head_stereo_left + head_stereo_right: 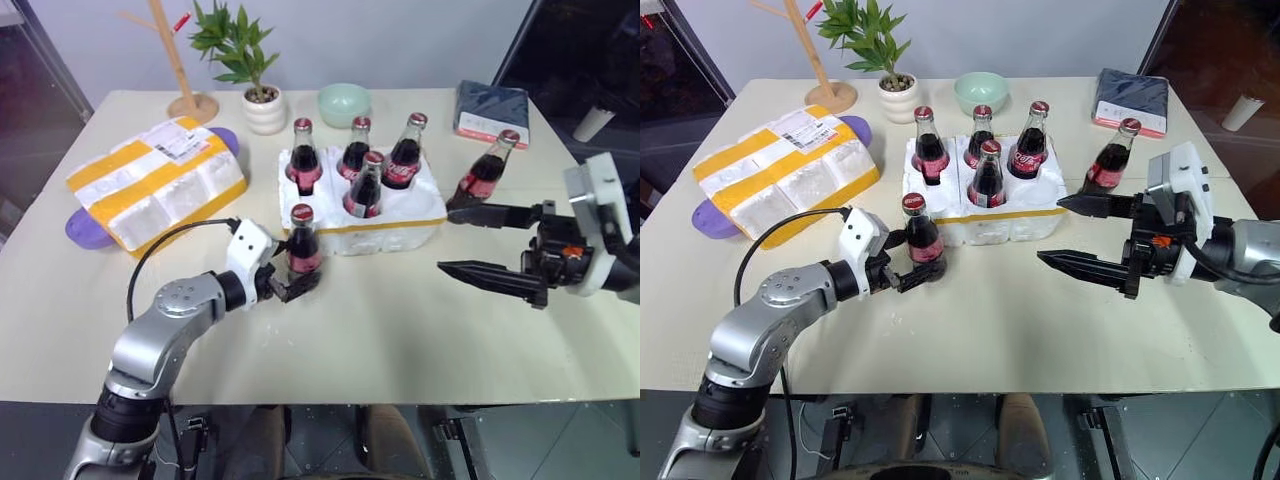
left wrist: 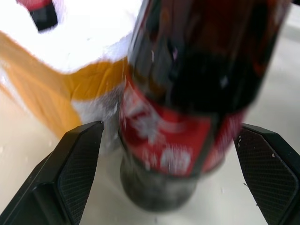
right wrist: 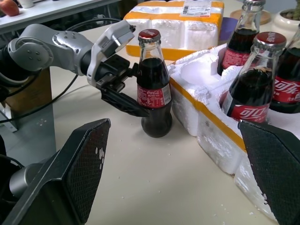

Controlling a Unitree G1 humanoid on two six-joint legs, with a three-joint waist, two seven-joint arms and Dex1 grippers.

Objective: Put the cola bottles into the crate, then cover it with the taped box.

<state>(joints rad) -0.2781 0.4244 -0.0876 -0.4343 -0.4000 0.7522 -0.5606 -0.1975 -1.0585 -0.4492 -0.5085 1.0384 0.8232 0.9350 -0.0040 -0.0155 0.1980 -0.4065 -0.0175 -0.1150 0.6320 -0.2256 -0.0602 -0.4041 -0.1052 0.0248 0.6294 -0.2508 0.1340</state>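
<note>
The crate (image 1: 395, 222), a low white foam block with a thin yellow band, sits mid-table with several cola bottles (image 1: 356, 150) upright in its slots. One cola bottle (image 1: 303, 245) stands on the table against the crate's front left corner. My left gripper (image 1: 298, 284) is open, its fingers (image 2: 77, 164) on either side of this bottle's base with gaps showing. Another bottle (image 1: 486, 172) stands on the table to the right of the crate. My right gripper (image 1: 445, 240) hangs open and empty just right of the crate. The taped box (image 1: 160, 180) lies at the left.
A purple flat thing (image 1: 82, 230) lies under the taped box. Along the back stand a wooden stand (image 1: 190, 100), a potted plant (image 1: 262, 100) and a green bowl (image 1: 344, 103). A dark blue folded item (image 1: 492, 110) lies back right.
</note>
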